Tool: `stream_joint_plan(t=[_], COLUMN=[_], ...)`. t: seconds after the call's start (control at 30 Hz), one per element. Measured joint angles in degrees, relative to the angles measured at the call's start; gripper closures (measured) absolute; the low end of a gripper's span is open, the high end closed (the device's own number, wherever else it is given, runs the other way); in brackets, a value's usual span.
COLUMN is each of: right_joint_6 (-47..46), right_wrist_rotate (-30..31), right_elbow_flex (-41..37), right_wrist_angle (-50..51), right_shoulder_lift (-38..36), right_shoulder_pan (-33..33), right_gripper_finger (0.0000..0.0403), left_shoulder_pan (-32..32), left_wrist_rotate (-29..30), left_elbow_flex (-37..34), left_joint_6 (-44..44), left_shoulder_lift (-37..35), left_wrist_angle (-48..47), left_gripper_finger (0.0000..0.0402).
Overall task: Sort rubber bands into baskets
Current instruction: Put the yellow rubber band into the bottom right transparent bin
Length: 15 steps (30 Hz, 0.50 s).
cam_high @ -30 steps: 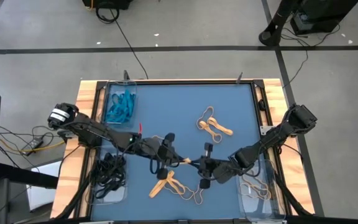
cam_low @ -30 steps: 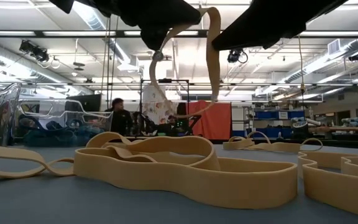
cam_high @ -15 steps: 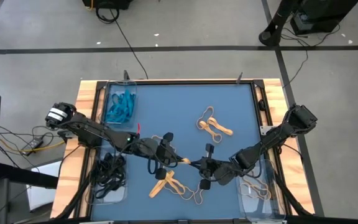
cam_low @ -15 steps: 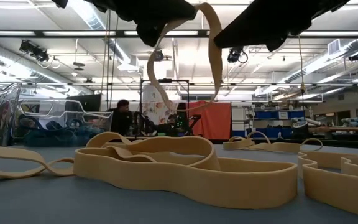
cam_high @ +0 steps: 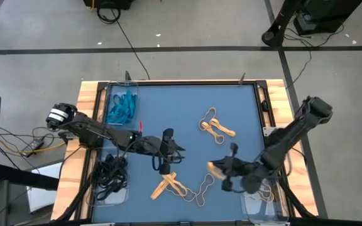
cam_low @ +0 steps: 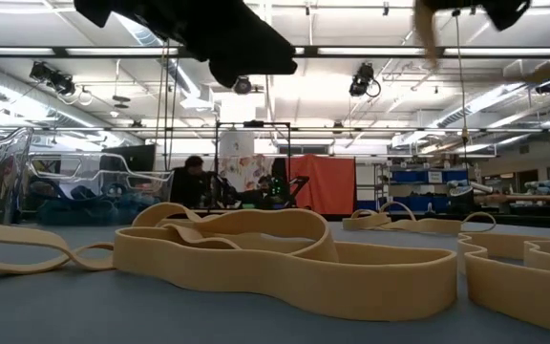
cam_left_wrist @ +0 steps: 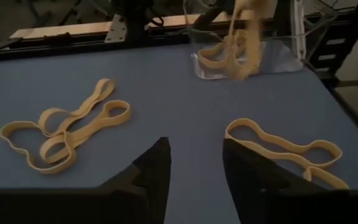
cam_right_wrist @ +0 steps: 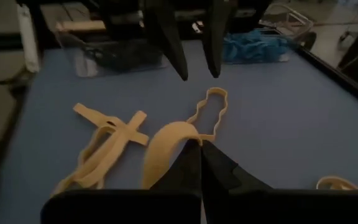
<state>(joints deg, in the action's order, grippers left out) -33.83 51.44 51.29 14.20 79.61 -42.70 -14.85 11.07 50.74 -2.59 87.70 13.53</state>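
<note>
While my left gripper (cam_high: pixel 176 148) hangs parted and empty over mid-table, my right gripper (cam_high: pixel 213 167) pinches a tan rubber band (cam_right_wrist: pixel 166 144) near the right front basket (cam_high: pixel 261 202), which already holds tan bands. I judge the carry should clear that basket's near wall before I let go, so the loop drops wholly inside.

text: none legible | labels: none | distant signs possibly too blurred

Two dark arms (cam_high: pixel 99 133), tapered black fingers (cam_left_wrist: pixel 151 174)
</note>
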Motion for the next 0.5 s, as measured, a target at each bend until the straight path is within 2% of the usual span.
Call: stream_joint_plan(t=[0.1,0.17,0.33,0.5], right_joint_6=[-3.86,-6.36,-14.53,-26.67], right_wrist_rotate=[-0.81,-3.51,-14.86,-25.93], right_elbow_flex=[0.0,0.0,0.0,0.0], right_wrist_angle=[5.67,9.53,18.88,29.71], right_shoulder_lift=[-5.26,-8.95,-19.07,-26.32], right_shoulder_pan=[-2.35,-3.88,-7.68,-11.43], right_gripper_finger=[0.04,0.04,0.04,0.0399], left_shoulder_pan=[0.61,0.54,-0.61,-1.01], left_wrist_rotate=[-1.78,-2.82,-2.79,-2.78], left_elbow_flex=[0.0,0.0,0.0,-0.02], left_joint_6=[0.61,0.61,0.79,0.94], left_shoulder_lift=[0.0,0.0,0.0,0.0], left_wrist_angle=[-0.37,-1.51,-4.43,-4.5], left_gripper_finger=[0.0245,0.0244,0.0244,0.0244])
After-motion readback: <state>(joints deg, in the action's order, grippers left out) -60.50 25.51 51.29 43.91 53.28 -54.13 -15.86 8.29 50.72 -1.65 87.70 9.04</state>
